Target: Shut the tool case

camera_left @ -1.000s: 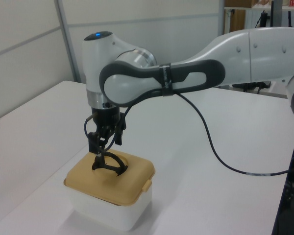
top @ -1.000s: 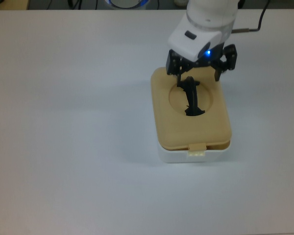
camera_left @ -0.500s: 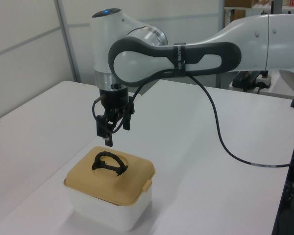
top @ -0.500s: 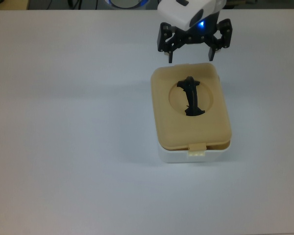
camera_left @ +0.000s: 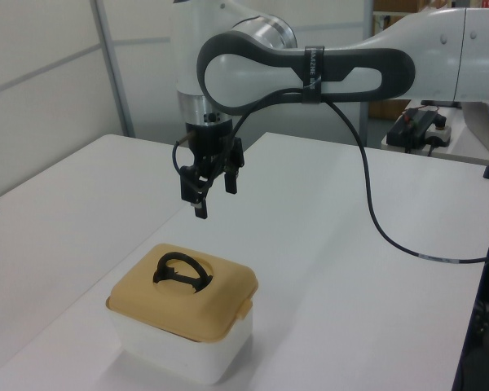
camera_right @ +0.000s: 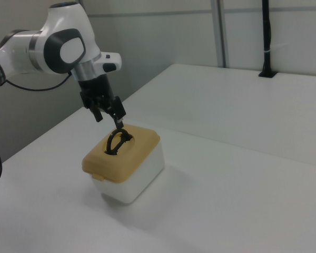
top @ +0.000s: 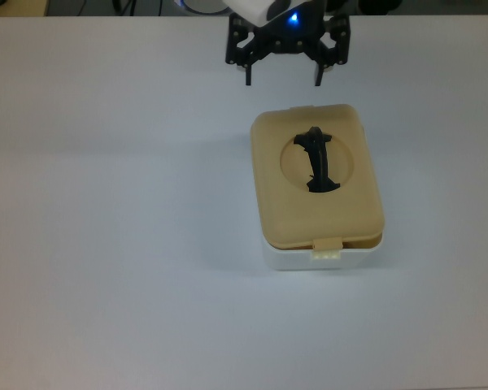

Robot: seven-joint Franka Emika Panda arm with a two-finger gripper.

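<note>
Bench (top: 106, 244) carries the white case (top: 321, 258) at the top view's right of centre, its tan lid (top: 317, 183) seated with black handle (top: 315, 160) upright in the round recess, while the claw (top: 282, 80) hangs above, wide open and empty.

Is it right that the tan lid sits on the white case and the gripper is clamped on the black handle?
No: the gripper is open, above and clear of the black handle, as the left view shows. The tan lid does sit on the white case.
</note>
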